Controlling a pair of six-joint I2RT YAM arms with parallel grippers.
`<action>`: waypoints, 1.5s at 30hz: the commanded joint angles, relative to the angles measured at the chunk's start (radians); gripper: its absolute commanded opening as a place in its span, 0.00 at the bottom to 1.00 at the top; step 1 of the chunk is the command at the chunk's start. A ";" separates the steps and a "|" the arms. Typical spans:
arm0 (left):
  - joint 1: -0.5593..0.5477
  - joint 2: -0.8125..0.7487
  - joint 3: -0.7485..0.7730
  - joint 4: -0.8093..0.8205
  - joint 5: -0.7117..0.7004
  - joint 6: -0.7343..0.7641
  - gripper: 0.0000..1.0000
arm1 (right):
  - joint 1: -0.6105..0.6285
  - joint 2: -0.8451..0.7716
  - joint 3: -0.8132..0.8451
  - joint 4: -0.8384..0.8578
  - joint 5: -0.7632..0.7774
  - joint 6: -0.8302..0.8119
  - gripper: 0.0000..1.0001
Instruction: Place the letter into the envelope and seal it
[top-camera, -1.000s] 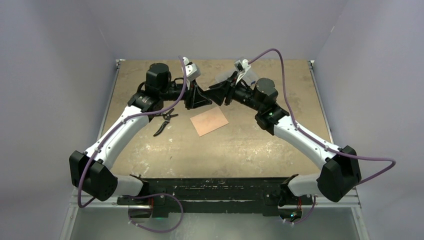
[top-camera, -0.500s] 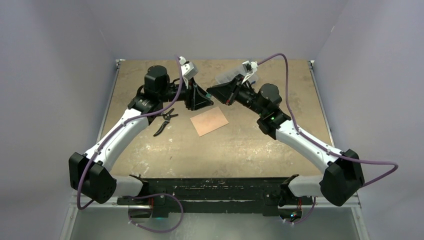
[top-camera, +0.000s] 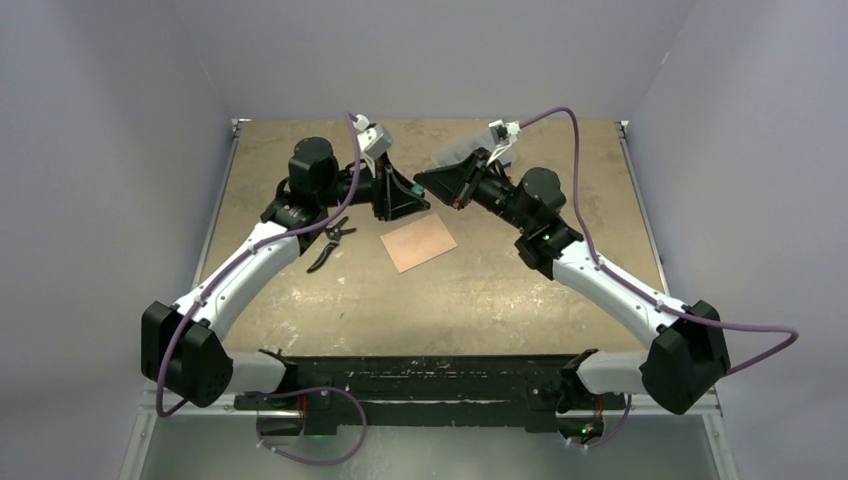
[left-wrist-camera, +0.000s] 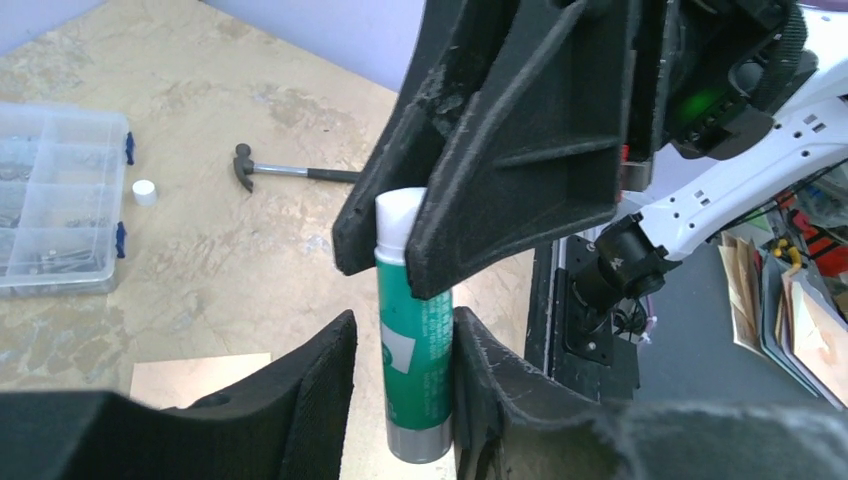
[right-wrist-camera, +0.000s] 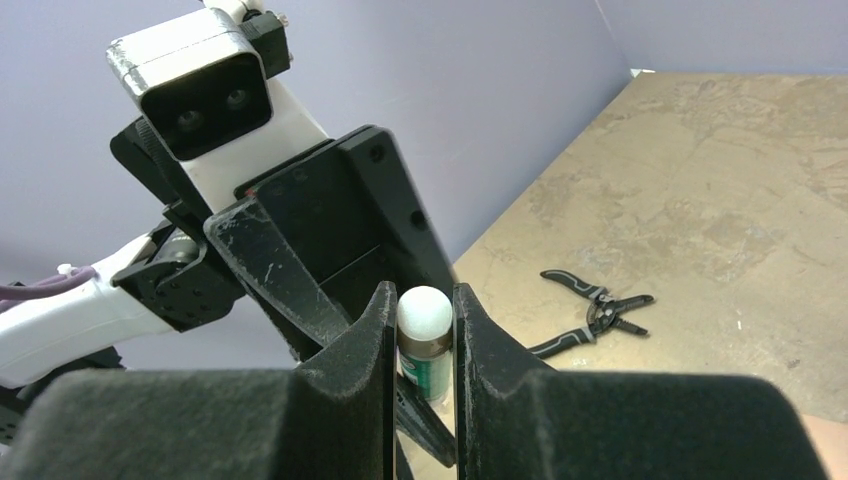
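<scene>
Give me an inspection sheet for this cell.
Surface: tan table, scuffed.
Job's things: salmon-tan paper lying flat at centre, no flap visible.
Clutter: pliers, hammer, organizer box, small white cylinder.
Grippers: left gripper closing on the glue stick body; right gripper shut on its white top.
Cables: purple cables loop off both wrists, above the paper.
Surroundings: lavender walls.

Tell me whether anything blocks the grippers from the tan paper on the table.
Nothing lies on or over the tan paper; it sits bare on the table, just nearside of both grippers. But neither is free: the left gripper is closing on the green body of a glue stick and the right gripper is clamped on its white cap.
</scene>
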 joint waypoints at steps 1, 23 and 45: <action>0.004 -0.020 -0.008 0.069 0.020 -0.020 0.28 | -0.001 0.007 0.023 0.039 -0.010 0.024 0.05; 0.007 -0.008 -0.128 -0.188 -0.608 -0.057 0.00 | -0.198 0.125 0.077 -0.486 0.452 -0.422 0.70; 0.007 0.071 -0.084 -0.204 -0.532 -0.032 0.00 | -0.360 0.803 0.537 -0.608 0.484 -0.703 0.64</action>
